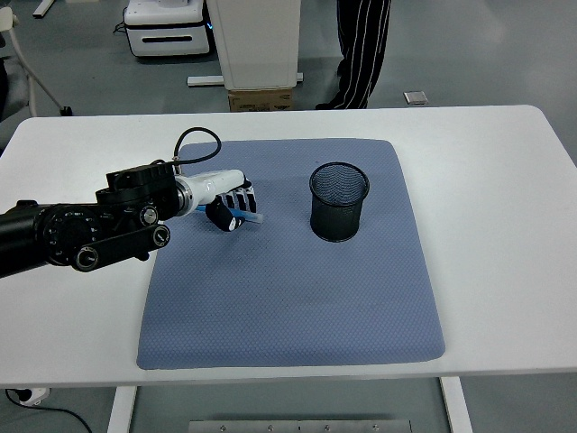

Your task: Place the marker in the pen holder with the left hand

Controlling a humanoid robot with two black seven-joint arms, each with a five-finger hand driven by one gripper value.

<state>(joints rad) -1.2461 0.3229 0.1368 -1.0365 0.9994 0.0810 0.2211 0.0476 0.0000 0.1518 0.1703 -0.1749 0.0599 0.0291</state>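
Blue-grey rectangular fabric mat is lying flat on the white rounded-corner table, covering its middle. Beyond the far edge, a brown cardboard box is sitting on the grey floor at the foot of a white upright panel. A white machine base with a black stripe is standing top left. A person's legs in dark white-striped trousers are standing top centre-right. A small square silver floor plate is lying nearby.
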